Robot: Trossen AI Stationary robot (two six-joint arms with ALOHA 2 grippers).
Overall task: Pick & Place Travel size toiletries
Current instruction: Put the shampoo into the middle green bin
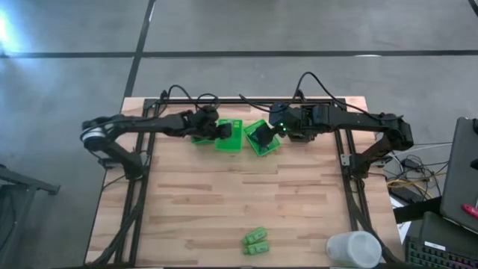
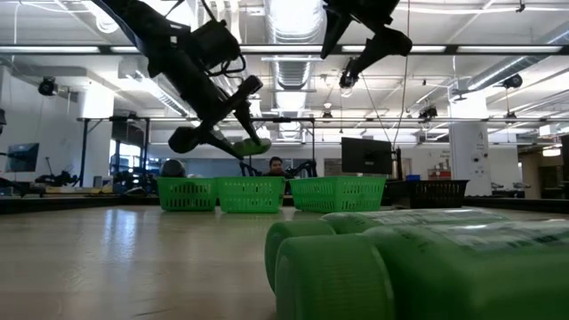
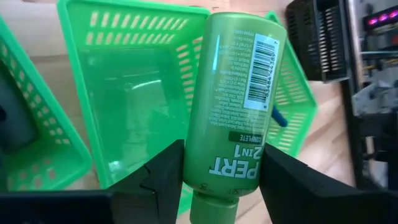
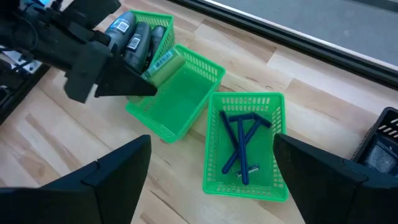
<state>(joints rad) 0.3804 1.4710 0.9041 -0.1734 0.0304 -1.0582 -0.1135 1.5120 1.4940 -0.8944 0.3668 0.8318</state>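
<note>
My left gripper (image 3: 221,183) is shut on a bright green bottle (image 3: 239,93) and hangs above the empty middle mesh basket (image 3: 134,99); the low view shows gripper (image 2: 233,124) and bottle (image 2: 249,144) well above the table. The left basket (image 4: 146,31) holds dark grey tubes (image 4: 134,38). The right basket (image 4: 249,149) holds blue razor sticks (image 4: 241,140). My right gripper (image 4: 211,186) hovers open above that right basket (image 1: 261,138), touching nothing. Two more green bottles (image 1: 256,240) lie on their sides near the table's near edge. My left gripper pinches the green bottle between its two fingers (image 3: 163,174) at the lower body just above the cap (image 3: 217,177). The fingers lie across the bottle. The bottle is lifted clear over the middle basket and sticks out past the fingertips, cap end toward the wrist.
A big white cylinder (image 1: 354,249) stands at the table's near right corner. The three green baskets (image 2: 252,193) sit in a row by the far edge. Bare wood lies between the baskets and the two near bottles (image 2: 409,262). A person shows in the room beyond (image 2: 276,165).
</note>
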